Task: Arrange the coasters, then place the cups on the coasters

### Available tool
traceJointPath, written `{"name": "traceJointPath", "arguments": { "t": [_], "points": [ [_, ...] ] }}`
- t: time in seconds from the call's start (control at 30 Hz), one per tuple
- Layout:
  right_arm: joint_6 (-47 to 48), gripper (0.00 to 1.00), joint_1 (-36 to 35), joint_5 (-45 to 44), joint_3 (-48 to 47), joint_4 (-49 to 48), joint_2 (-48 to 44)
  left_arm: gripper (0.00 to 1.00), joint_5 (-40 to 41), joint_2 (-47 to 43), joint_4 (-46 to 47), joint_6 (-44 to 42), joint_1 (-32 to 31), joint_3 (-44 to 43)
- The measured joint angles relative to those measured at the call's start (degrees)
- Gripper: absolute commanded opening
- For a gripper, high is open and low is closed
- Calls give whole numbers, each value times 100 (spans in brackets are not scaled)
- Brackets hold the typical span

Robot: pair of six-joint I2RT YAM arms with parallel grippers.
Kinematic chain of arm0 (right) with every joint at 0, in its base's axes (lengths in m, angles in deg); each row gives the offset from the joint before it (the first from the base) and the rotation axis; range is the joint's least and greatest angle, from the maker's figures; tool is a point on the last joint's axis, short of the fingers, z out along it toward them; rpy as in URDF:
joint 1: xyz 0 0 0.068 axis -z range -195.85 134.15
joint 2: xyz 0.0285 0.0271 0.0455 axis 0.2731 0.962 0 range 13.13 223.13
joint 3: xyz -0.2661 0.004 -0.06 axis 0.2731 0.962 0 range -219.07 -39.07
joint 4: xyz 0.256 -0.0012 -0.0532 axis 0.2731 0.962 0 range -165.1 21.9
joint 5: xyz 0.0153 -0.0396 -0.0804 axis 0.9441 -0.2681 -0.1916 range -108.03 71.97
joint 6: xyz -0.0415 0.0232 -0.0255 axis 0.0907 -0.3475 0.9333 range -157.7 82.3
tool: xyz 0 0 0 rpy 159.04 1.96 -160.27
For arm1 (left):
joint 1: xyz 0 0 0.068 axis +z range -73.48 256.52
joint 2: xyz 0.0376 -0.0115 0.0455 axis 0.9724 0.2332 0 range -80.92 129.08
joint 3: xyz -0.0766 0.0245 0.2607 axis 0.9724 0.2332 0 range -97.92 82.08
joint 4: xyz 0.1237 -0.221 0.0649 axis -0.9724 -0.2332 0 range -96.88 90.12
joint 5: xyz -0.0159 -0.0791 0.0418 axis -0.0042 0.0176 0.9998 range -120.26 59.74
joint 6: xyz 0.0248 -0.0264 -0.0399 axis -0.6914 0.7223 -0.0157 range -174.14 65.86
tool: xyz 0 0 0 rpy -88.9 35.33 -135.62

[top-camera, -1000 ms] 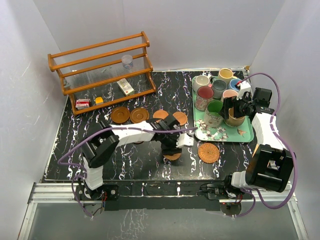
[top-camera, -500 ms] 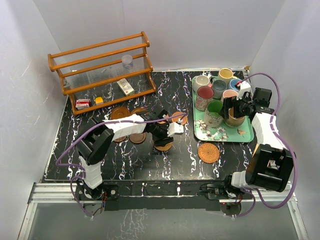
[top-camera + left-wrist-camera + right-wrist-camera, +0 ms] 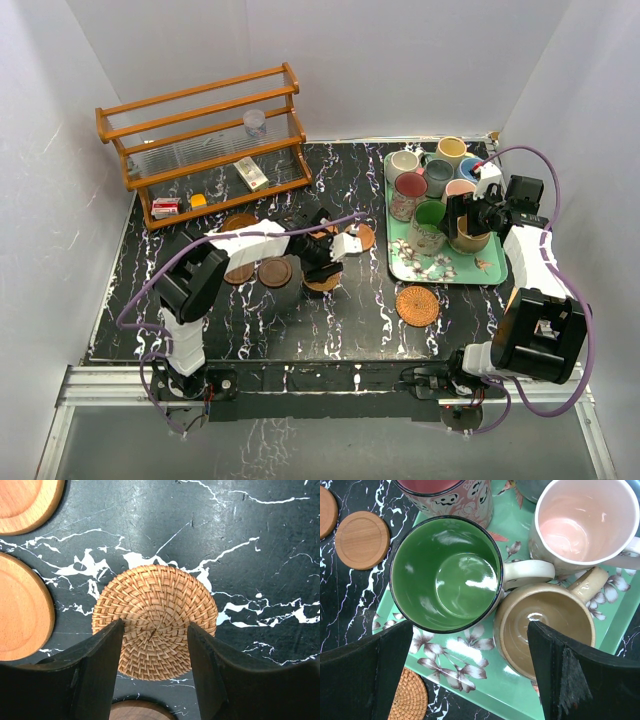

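Note:
My left gripper (image 3: 156,625) (image 3: 328,252) hangs over a tan wicker coaster (image 3: 155,605) that lies flat on the black marble table. Its fingers stand half apart, their tips over the coaster's face, inside its rim. Wooden coasters (image 3: 20,610) (image 3: 275,272) (image 3: 362,236) lie close around it. A second wicker coaster (image 3: 417,305) (image 3: 407,702) lies by the tray's near edge. My right gripper (image 3: 470,630) (image 3: 468,222) is wide open above the green tray (image 3: 470,680), spanning the green mug (image 3: 445,572) and the tan mug (image 3: 545,625). Several other mugs (image 3: 410,185) stand behind them on the tray.
A wooden rack (image 3: 200,140) stands at the back left, holding a clear plastic cup (image 3: 254,122) and small boxes. White walls close in the table on three sides. The tray (image 3: 450,268) fills the back right.
My left gripper has moved away from the near edge and leftward toward the wooden coasters, and the wicker coaster travelled with it. The right arm has not moved.

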Motion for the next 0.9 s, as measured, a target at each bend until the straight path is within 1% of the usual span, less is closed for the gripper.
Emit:
{"name": "traceJointPath", "arguments": {
  "t": [0.43, 0.73, 0.9],
  "points": [
    [0, 98, 0, 2, 0, 2, 0, 53, 0, 234, -98, 50, 11, -328],
    [0, 98, 0, 2, 0, 0, 39, 68, 52, 245, -129, 83, 11, -393],
    [0, 98, 0, 0, 0, 2, 52, 73, 109, 385, -332, 164, 11, -841]
  ]
}}
